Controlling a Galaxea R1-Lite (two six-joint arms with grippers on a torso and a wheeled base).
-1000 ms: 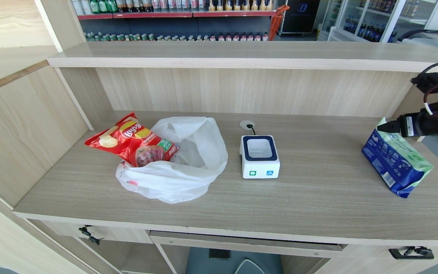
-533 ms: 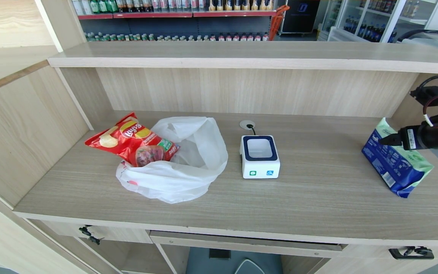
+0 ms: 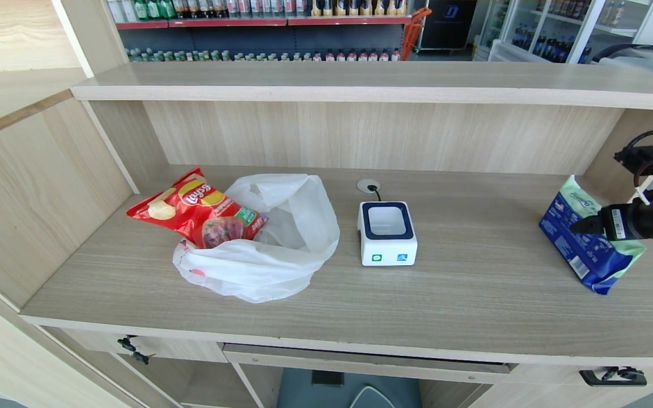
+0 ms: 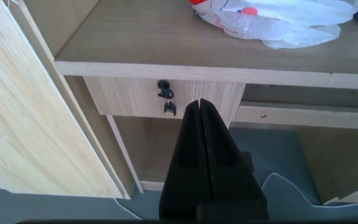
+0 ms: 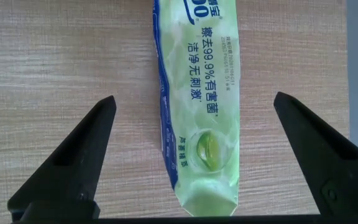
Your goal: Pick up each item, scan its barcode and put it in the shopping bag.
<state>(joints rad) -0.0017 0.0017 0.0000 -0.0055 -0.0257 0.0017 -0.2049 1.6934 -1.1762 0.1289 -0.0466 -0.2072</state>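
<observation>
Evidently poised for a grasp, the right gripper point(image 5: 194, 104) holds its fingers spread wide astride the green-and-blue pack point(image 5: 199, 74), seemingly not touching it; the pack lies by the bench's point(image 3: 474, 294) right edge, well apart from the shopping bag point(image 3: 258, 272).

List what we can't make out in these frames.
Chips bag: lower end hidden inside the shopping bag, head view.
Wipes pack: partly covered by the right gripper, head view; one end cut by the frame edge, right wrist view.
Left wrist view: shopping bag mostly cut off.
</observation>
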